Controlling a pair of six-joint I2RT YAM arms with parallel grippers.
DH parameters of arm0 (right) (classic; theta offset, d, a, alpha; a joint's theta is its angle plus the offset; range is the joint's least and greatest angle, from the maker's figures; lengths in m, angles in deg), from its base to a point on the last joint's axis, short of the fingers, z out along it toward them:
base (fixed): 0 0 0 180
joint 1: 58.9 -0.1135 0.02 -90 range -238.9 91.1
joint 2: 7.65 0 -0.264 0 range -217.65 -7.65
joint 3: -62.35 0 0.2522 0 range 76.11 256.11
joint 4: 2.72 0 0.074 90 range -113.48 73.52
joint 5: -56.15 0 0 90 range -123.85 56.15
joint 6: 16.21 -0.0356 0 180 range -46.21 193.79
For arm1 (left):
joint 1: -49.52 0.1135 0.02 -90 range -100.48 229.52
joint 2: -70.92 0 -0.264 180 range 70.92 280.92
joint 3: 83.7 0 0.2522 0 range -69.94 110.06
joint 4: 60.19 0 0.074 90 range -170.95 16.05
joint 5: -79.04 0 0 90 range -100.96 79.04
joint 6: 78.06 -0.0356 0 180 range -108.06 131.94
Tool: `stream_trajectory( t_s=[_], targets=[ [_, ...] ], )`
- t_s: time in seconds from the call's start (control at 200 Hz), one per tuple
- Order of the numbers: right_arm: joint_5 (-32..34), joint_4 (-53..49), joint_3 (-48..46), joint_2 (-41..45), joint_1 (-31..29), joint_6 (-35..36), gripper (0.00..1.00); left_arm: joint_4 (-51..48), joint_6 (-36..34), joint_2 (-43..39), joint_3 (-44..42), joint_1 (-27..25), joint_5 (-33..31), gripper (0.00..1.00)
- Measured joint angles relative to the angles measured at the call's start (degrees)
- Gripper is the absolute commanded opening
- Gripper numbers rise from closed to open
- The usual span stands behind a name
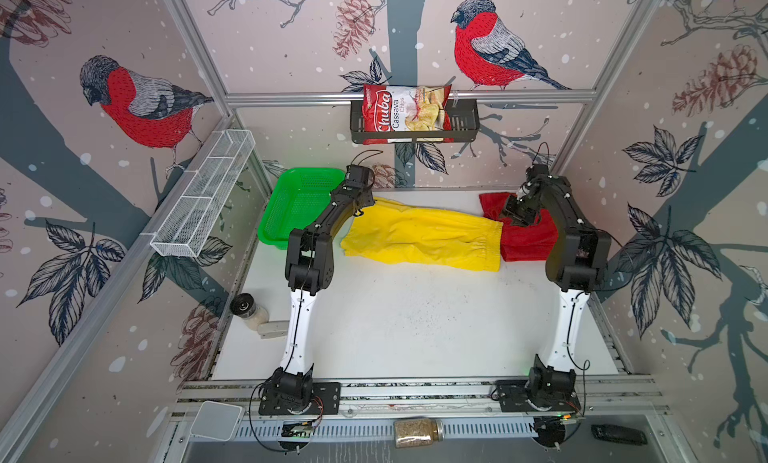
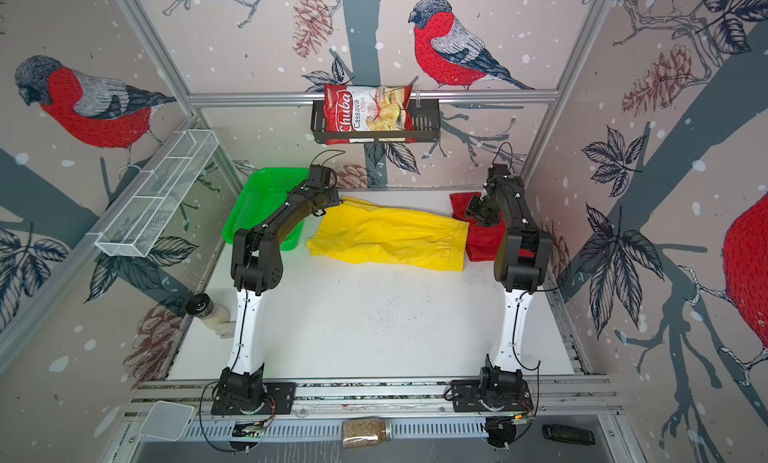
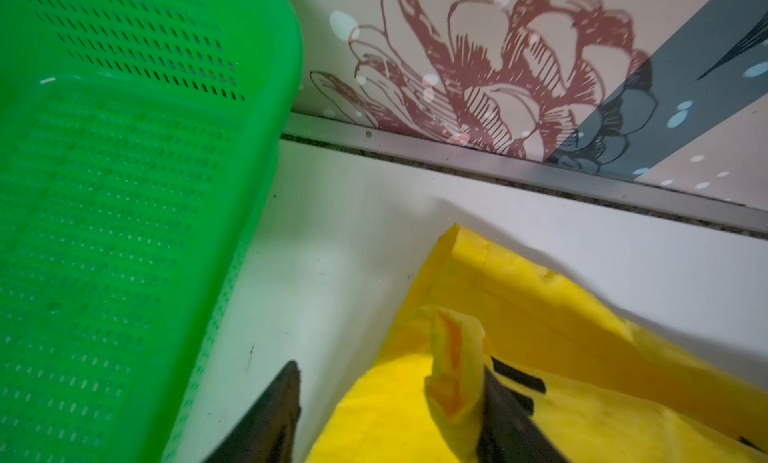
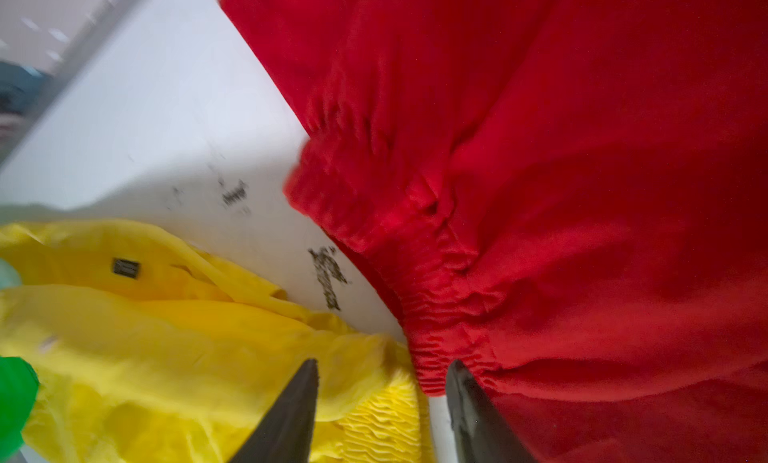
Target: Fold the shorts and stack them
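The yellow shorts (image 1: 424, 236) (image 2: 386, 240) lie flat along the back of the white table, with the elastic waist at the right end. That end overlaps the crumpled red shorts (image 1: 525, 243) (image 2: 478, 243) in the back right corner. My left gripper (image 3: 392, 363) is open at the yellow shorts' left end (image 3: 540, 336). A raised pinch of yellow cloth leans against one finger. My right gripper (image 4: 384, 362) (image 1: 515, 216) hangs open above the spot where the yellow waistband (image 4: 374, 419) meets the red waistband (image 4: 436, 315), holding nothing.
A green mesh basket (image 1: 299, 207) (image 3: 124, 232) stands at the back left, close beside my left arm. The back wall runs just behind the shorts. A chips bag sits in a black wall rack (image 1: 461, 124). A jar (image 1: 249, 311) stands near the left edge.
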Motion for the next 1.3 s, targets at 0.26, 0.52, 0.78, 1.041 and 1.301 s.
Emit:
stream_trajectory(
  t_s=[0.26, 0.52, 0.78, 1.041, 1.301],
  targets=[
    [2.73, 6.21, -2.40, 13.68, -1.42, -1.60, 0.54, -0.66, -0.96, -11.54, -4.50, -0.44, 0.00, 0.77],
    [0.74, 22.29, -35.28, 31.85, -11.52, -4.02, 0.43, 11.30, 0.15, -27.41, -35.93, -2.71, 7.34, 0.32],
    [-3.54, 38.25, -54.38, 32.30, -14.78, -9.29, 0.36, 17.16, 5.86, -22.69, -45.88, -3.78, 11.82, 0.17],
    [-4.83, 43.85, -58.64, 26.88, -14.73, -9.44, 0.35, 19.21, 7.63, -19.76, -49.70, -2.71, 10.16, 0.09],
    [-4.61, 45.31, -64.43, 27.34, -14.25, -8.55, 0.35, 27.32, 9.03, -26.86, -63.06, -1.22, 8.70, 0.05]
  ],
)
